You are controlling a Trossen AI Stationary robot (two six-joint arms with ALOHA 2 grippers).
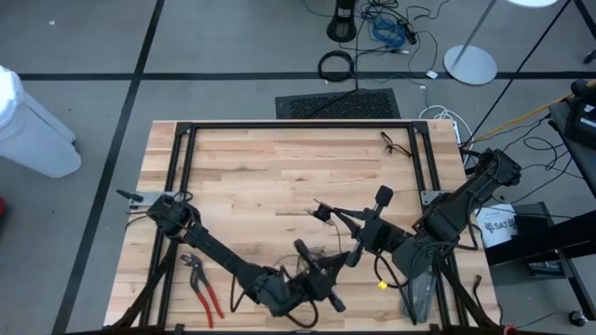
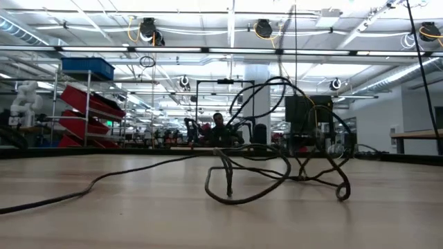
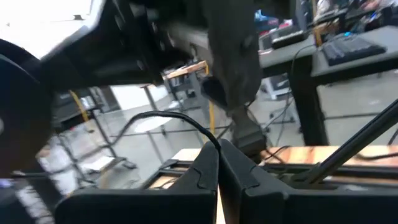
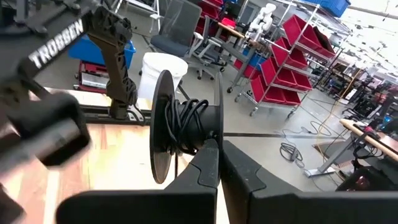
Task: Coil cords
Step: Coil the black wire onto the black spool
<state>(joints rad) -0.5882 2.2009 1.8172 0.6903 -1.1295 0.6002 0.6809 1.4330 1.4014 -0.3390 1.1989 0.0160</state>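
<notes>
Several turns of cord [image 4: 186, 124] wound on spool [image 4: 163, 134], pinched by right gripper [image 4: 219, 163]. Left gripper [image 3: 219, 163] pinching cord; loose tangle left.

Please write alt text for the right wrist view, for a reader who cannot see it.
The right end effector, its fingers shut together, holds up a dark spool with thin black cord wound around its core. Behind it are the wooden table, the other dark arm, a white bin and red shelving.
</notes>
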